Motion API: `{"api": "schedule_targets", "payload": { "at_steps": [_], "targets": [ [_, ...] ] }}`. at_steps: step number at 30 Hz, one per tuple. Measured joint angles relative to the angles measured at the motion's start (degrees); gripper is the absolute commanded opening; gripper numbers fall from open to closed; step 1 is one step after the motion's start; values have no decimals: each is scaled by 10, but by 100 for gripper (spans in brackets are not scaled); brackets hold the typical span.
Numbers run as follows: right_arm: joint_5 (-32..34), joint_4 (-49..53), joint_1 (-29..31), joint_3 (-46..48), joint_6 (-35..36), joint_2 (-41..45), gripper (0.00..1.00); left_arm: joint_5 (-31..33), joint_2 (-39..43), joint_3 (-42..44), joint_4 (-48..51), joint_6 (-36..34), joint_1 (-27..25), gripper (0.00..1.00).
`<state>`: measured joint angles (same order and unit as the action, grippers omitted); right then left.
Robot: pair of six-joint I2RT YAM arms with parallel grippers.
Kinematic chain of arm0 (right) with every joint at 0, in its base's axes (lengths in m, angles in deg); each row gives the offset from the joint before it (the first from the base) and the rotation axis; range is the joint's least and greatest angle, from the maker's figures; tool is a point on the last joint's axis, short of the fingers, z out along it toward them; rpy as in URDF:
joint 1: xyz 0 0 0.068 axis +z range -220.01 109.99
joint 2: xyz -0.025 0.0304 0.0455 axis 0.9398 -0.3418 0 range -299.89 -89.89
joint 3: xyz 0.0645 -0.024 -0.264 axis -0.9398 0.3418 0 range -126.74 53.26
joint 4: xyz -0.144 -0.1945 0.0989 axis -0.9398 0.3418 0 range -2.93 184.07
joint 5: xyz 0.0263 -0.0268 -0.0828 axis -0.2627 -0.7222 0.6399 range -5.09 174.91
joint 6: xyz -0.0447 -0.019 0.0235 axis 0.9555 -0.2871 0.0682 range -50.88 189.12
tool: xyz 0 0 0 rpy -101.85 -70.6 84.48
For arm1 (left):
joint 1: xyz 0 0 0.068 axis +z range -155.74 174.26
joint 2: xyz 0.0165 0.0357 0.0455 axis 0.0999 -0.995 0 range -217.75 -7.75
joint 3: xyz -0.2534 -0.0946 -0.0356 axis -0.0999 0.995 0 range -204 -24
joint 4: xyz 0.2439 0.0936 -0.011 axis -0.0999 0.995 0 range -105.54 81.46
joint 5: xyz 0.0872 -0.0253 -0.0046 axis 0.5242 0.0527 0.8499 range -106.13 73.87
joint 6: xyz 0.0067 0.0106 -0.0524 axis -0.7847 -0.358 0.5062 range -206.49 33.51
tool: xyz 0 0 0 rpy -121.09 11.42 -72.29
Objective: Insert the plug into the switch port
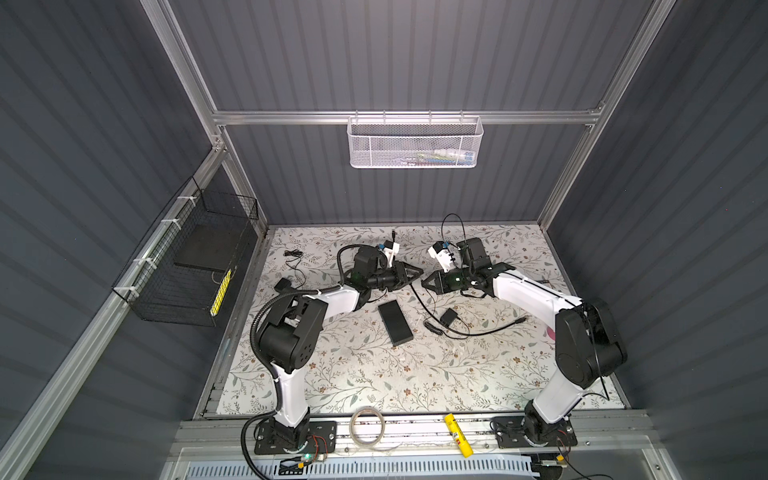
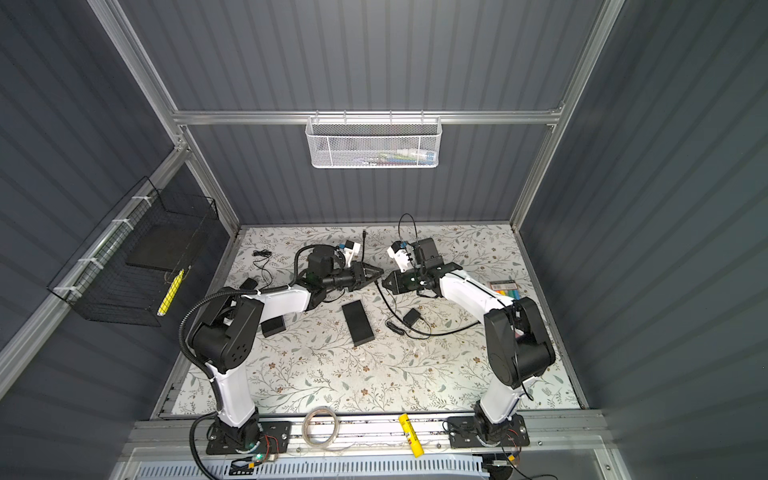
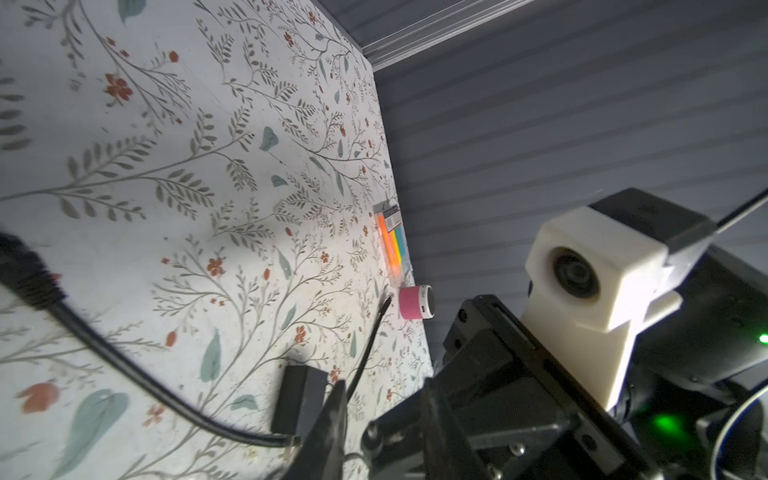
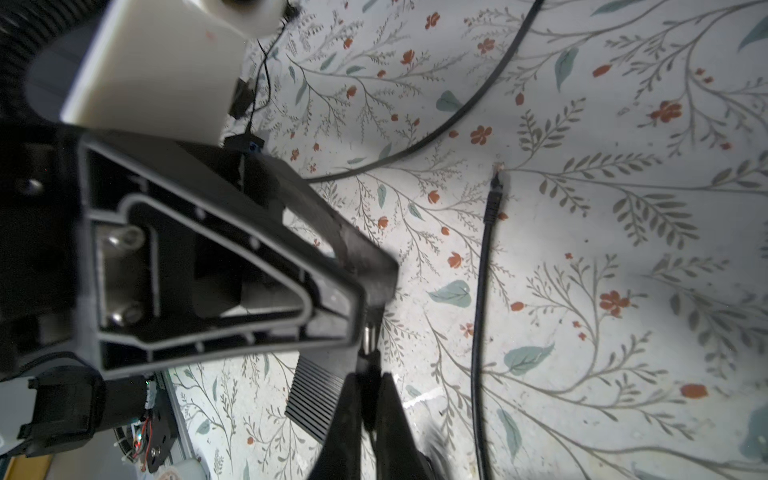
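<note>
A floral mat [image 1: 374,374] covers the table. Over it two white-and-black arms, the left arm [image 1: 332,300] and the right arm [image 1: 528,291], reach inward until their tips nearly meet. One switch [image 1: 395,323] lies flat on the mat in front of those tips; it is a slim black oblong box, and its top looks finely ribbed in the right wrist view. One small black adapter [image 1: 448,317] sits near the switch on its right, and a black cable [image 1: 422,307] runs from beside the adapter up to the grippers. The right gripper [image 4: 369,372] is clenched on the one plug [image 4: 371,332], a short black moulded body ending in a bright metal barrel. The plug is held above the mat, apart from the switch. The left gripper [image 1: 419,272] has its tip right at that barrel; its jaws are parted. One other black lead [image 4: 482,291] lies loose on the mat.
</note>
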<state>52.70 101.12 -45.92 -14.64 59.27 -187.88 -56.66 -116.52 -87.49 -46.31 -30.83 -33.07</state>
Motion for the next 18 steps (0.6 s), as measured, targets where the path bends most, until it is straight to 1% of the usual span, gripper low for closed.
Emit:
{"api": "schedule_targets", "payload": {
  "at_steps": [2,6,9,13,18],
  "targets": [
    [16,23,9,1,12,1,0,3,16,0,36,-27,25,35],
    [54,63,55,27,31,23,0,30,45,-29,151,-122,67,35],
    [88,86,119,64,38,52,0,49,49,-46,209,-179,69,34],
    [115,92,189,108,33,56,0,70,45,-49,276,-236,63,34],
    [139,85,210,139,15,39,0,97,27,-48,325,-280,59,34]
  ]
}}
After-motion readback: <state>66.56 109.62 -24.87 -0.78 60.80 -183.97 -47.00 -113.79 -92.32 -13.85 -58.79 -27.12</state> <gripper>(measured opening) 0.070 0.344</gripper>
